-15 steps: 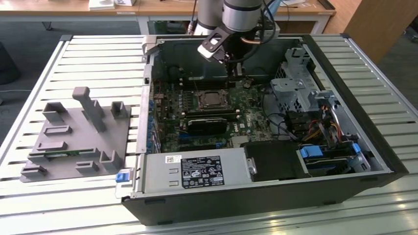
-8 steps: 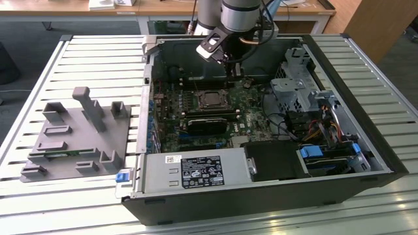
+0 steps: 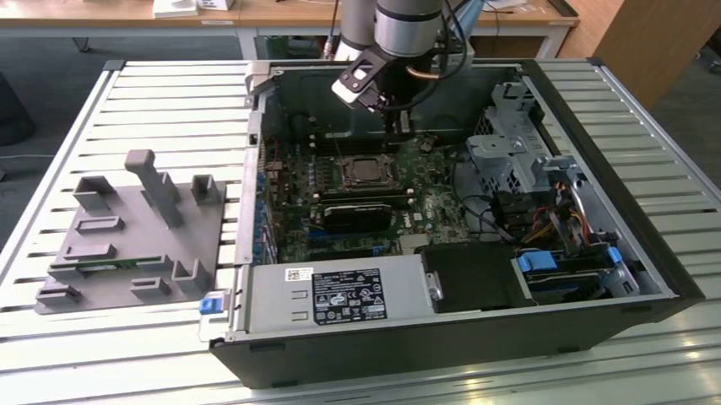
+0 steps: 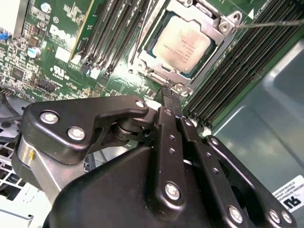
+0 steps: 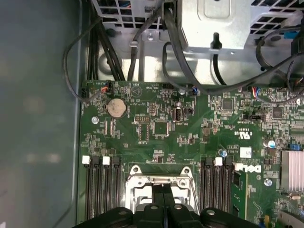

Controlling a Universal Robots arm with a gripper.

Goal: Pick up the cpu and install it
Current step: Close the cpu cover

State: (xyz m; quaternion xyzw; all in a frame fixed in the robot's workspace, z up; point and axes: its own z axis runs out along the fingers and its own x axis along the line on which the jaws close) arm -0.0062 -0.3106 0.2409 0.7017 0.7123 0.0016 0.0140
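Slatted metal table [image 3: 169, 101], wooden desks [image 3: 293, 13] behind, cpu [image 4: 183, 43] seated in socket [image 4: 223, 23], tool [image 4: 169, 91] clenched empty nearby

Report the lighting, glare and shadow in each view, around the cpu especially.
Exterior view: even daylight, bright sheen on the slatted table, the case dimmer inside. Second wrist view: soft pale glare on the cpu metal top; the black tool reads dark. First wrist view: hazy reflections on the case wall; bright glare on the metal cage.

Even bright light over the slatted table [image 3: 169, 101], dim shadow inside the case [image 3: 474, 346], soft glare on the cpu [image 4: 183, 40]
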